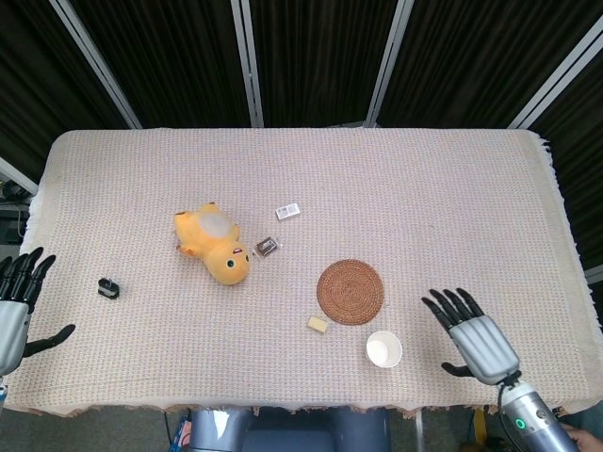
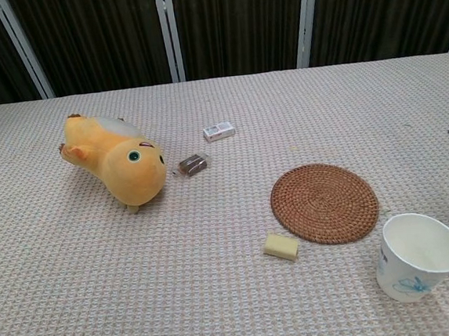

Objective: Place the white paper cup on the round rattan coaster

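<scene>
The right hand (image 1: 479,341), fingers spread and empty, hovers beside the white paper cup (image 1: 384,349) near the desk's front edge, apparently lining up a grasp; the rattan coaster (image 1: 350,292) sits just behind the cup.

Right hand (image 1: 478,338): silver-grey metal back plate, ribbed lengthwise, with black fingers and a black thumb; grey wrist below carries a small green-lit ring. Left hand (image 1: 17,311): same build, silver-grey body, black fingers and thumb, cut off by the frame edge.
</scene>
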{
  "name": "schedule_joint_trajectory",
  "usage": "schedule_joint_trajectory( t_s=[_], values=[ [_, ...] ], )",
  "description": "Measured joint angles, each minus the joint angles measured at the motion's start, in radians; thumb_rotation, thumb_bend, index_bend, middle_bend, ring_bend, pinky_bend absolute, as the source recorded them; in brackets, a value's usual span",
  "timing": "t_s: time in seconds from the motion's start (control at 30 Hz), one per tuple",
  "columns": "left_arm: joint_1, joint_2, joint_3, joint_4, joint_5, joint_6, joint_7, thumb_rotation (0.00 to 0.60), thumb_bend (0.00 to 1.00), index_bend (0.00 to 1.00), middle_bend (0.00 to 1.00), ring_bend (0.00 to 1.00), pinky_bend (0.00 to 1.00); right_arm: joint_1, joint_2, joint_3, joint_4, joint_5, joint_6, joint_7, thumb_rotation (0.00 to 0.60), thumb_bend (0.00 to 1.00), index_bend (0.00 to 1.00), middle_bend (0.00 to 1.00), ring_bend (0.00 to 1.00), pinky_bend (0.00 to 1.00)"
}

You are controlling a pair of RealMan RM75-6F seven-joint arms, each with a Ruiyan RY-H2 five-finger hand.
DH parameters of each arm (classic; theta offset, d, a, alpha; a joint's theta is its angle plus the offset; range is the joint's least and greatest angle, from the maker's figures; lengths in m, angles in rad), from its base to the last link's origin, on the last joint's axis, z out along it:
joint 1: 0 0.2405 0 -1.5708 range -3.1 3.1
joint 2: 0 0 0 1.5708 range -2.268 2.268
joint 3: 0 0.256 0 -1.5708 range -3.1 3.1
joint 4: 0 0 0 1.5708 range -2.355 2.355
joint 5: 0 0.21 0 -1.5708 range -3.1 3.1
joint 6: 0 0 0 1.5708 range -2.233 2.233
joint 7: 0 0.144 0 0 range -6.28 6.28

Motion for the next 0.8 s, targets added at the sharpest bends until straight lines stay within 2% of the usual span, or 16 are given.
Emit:
schedule_joint_trajectory(
  t_s=[0.13, 0.37, 0.47, 0.63, 0.8],
  values=[
    [-0.004, -0.007, -0.009, 0.002, -0.021, -0.012, 0.014, 0.600, 0.00, 0.00, 0.00, 0.00, 0.00, 0.065, -0.025, 0.007, -0.038, 0.038, -0.120, -0.087, 0.600, 0.00, 0.00, 0.12, 0.12, 0.17],
    [-0.006, -0.003, -0.015, 0.010, -0.043, -0.026, 0.002, 0.600, 0.00, 0.00, 0.00, 0.00, 0.00, 0.121, -0.063, 0.015, -0.098, 0.148, -0.222, -0.241, 0.600, 0.00, 0.01, 0.21, 0.23, 0.24],
    [-0.003, 0.004, -0.019, 0.009, -0.046, -0.021, -0.014, 0.600, 0.00, 0.00, 0.00, 0.00, 0.00, 0.135, -0.089, 0.016, -0.112, 0.188, -0.241, -0.287, 0.600, 0.01, 0.04, 0.27, 0.30, 0.26],
    [0.000, 0.013, -0.020, 0.006, -0.044, -0.018, -0.031, 0.600, 0.00, 0.00, 0.00, 0.00, 0.00, 0.145, -0.145, 0.016, -0.103, 0.200, -0.239, -0.305, 0.600, 0.16, 0.13, 0.38, 0.39, 0.29],
    [-0.002, 0.014, -0.021, 0.007, -0.046, -0.025, -0.031, 0.600, 0.00, 0.00, 0.00, 0.00, 0.00, 0.147, -0.192, 0.018, -0.068, 0.184, -0.209, -0.287, 0.600, 0.21, 0.19, 0.41, 0.41, 0.30]
  ],
)
